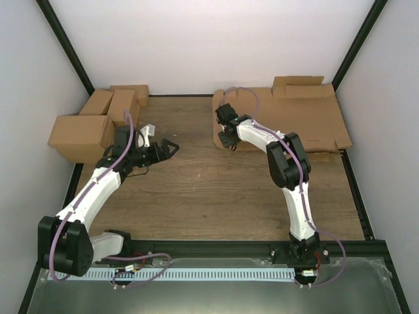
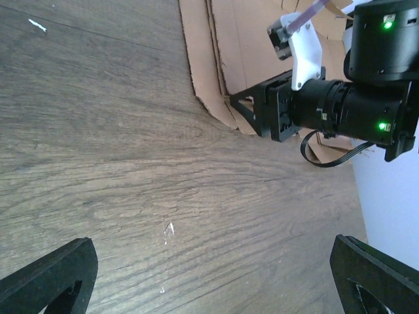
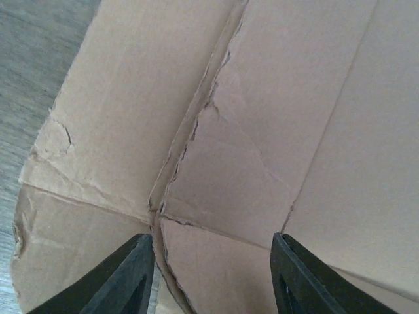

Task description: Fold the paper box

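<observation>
Paper box (image 3: 252, 163) lay flat at the far right of the table (image 1: 196, 190), long axis across it. Its left end sat directly under your right gripper (image 1: 226, 140), jaws part-way apart, nothing held. Your left gripper (image 1: 167, 149), spread wide, stood well apart.

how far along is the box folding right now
Barely begun. Done: nothing; the paper box lies flat and unfolded with the pile of flat sheets. In hand: the right tool sits low over its creased left end, jaws apart, no grip visible; the left tool hangs open above the table. Left: lift the piece clear, fold its panels, tuck the flaps.
</observation>
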You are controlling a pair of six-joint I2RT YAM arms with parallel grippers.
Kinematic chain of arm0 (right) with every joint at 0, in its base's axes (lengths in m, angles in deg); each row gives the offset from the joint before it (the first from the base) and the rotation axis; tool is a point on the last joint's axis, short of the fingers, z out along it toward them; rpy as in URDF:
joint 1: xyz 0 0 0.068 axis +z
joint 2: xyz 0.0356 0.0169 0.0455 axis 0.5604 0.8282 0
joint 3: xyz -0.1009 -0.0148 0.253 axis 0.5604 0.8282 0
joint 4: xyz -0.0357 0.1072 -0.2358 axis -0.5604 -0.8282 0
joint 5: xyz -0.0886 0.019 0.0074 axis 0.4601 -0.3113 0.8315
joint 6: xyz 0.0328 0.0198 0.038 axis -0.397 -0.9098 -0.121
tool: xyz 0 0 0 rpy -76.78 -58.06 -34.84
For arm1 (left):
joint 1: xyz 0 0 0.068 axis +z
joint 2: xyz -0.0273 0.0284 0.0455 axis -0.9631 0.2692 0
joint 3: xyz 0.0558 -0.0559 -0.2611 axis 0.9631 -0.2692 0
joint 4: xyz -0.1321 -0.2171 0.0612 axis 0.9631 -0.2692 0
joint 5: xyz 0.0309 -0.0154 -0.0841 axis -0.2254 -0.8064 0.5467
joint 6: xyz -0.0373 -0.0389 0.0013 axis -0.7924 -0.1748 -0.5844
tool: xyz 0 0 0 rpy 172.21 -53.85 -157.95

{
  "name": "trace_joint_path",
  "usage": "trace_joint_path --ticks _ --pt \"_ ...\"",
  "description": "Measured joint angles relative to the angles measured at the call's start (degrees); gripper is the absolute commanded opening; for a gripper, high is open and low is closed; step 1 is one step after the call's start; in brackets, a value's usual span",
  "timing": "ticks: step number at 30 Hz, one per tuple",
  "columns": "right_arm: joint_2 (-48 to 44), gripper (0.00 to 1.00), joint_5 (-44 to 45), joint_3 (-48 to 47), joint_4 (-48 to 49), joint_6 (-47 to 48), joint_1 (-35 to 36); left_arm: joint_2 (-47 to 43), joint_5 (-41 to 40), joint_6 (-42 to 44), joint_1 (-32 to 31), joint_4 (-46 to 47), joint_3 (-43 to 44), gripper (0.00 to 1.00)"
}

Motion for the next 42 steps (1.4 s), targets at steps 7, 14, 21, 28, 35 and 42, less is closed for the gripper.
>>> trace_joint_path --ticks 7,14,21,28,35,42 --pt "0.0 0.67 1.8 -1.0 -0.3 -0.4 0.1 0.0 0.0 0.5 -0.5 -0.6 0.0 1.0" --pt "0.0 0.67 0.7 -1.7 -0.5 -0.7 0.0 0.0 0.0 0.9 -0.6 -0.8 0.1 1.0" --pt "0.0 0.62 0.5 -3.1 -0.6 -1.3 0.0 0.0 -0.1 1.2 -0.6 -0.8 0.2 1.0" --pt "0.0 0.63 0.6 -3.1 -1.1 -1.9 -0.4 0.0 -0.2 1.2 -0.6 -0.8 0.2 1.0" --pt "0.8 0.62 0.6 -3.1 -1.7 -1.9 -0.4 0.0 -0.2 1.2 -0.6 -0.8 0.3 1.0" --pt "2.6 0.42 1.4 -3.1 -2.2 -2.3 -0.4 0.0 -0.2 1.2 -0.6 -0.8 0.3 1.0"
